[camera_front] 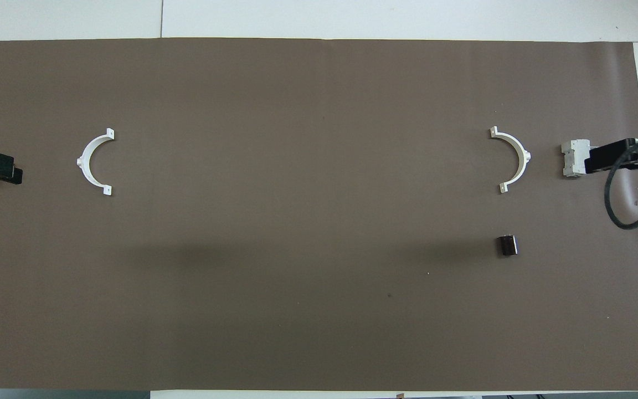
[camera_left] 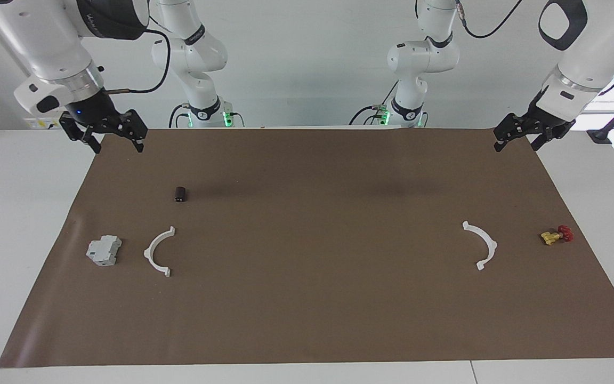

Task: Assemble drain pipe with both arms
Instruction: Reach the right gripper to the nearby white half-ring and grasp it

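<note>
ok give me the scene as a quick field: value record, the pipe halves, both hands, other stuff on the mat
pipe halves: two, lying apart on the brown mat, not joined
half at right arm's end: beside the grey switch unit
half at left arm's end: beside the yellow and red part
black cylinder: nearer the robots than the first half
right hand: open, raised over the mat's corner, empty
left hand: open, raised over the other near corner, empty

Bright, even, diffuse light across the whole scene. Two soft, blurred shadow patches lie on the brown mat toward the robots' edge, clearest in the overhead view. Daylight blows out to white at the corner by the left arm's end. Both views sharp, edges straight, a soft sheen on the mat's edge by the grey switch unit.
</note>
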You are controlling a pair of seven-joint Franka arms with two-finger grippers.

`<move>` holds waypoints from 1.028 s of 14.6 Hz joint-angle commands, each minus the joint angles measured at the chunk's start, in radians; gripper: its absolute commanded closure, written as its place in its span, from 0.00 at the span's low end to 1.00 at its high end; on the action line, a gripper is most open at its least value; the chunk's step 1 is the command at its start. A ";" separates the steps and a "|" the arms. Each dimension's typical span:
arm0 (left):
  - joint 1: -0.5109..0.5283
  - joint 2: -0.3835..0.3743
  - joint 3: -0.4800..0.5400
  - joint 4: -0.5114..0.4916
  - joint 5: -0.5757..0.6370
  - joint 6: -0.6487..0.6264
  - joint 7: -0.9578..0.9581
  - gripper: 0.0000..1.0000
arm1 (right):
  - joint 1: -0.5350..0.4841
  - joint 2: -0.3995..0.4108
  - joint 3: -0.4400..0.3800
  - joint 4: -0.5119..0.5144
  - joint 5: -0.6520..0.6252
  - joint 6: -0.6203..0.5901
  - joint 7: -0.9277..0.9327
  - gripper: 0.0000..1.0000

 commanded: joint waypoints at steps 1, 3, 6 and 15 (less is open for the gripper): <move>-0.003 -0.015 0.006 -0.016 0.005 -0.005 0.006 0.00 | -0.004 0.136 0.002 0.024 0.022 0.107 0.005 0.00; -0.003 -0.015 0.006 -0.016 0.005 -0.005 0.006 0.00 | -0.006 0.234 0.002 0.032 0.022 0.231 -0.036 0.00; -0.003 -0.015 0.006 -0.016 0.005 -0.005 0.006 0.00 | -0.046 0.360 0.003 0.029 0.026 0.371 -0.145 0.00; -0.003 -0.015 0.006 -0.016 0.005 -0.005 0.006 0.00 | -0.073 0.422 0.003 -0.171 0.091 0.629 -0.337 0.31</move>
